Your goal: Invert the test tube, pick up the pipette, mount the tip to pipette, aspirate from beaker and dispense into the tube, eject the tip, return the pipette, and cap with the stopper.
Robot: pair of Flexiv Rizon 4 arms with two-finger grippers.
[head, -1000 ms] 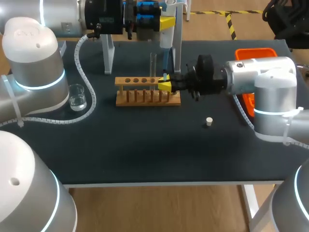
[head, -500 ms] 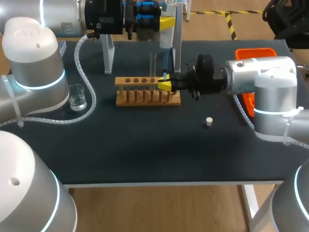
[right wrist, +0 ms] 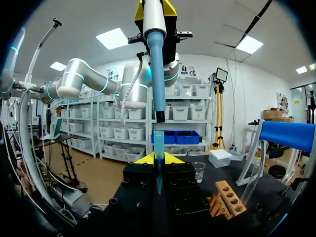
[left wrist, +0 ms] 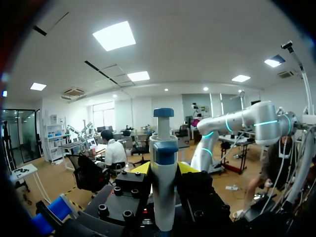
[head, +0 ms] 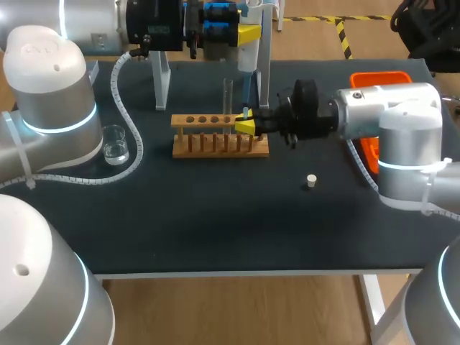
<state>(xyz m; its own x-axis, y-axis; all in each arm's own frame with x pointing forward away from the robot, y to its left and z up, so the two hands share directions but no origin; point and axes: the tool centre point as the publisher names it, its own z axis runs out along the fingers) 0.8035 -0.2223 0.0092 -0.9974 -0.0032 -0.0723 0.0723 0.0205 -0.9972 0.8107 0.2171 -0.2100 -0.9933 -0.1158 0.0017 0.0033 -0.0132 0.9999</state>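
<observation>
My left gripper is shut on the white and blue pipette and holds it upright, nose down, over the back of the table; in the left wrist view the pipette stands between the yellow fingers. Below it, my right gripper is shut on a blue pipette tip, held upright by the right end of the wooden rack. The pipette's nose hangs just above the tip's open end. A clear test tube stands upright in the rack. The beaker is at the left and the white stopper lies right of centre.
A white pipette stand rises behind the rack. An orange tray sits at the back right, partly hidden by my right arm. My left arm's cable curls past the beaker.
</observation>
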